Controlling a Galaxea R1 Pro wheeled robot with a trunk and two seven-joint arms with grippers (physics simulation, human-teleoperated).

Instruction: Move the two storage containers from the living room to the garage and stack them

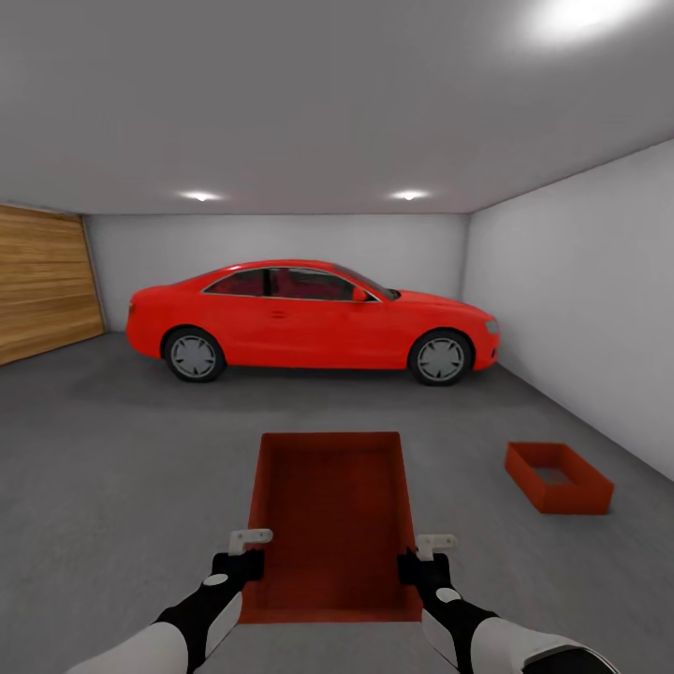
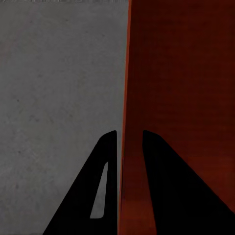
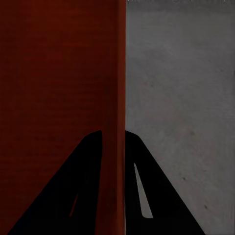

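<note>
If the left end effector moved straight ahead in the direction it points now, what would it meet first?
Probably nothing solid soon. The left end effector is shut on the side wall of the held bin, and that wall runs on ahead between its fingers. Beyond it lies grey concrete floor, at unclear depth.

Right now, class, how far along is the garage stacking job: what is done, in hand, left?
Done: one storage container sits on the concrete floor near the right wall. In hand: the second container, its side walls pinched by the left gripper and right gripper. Left: carry it over and stack it on the first.
</note>
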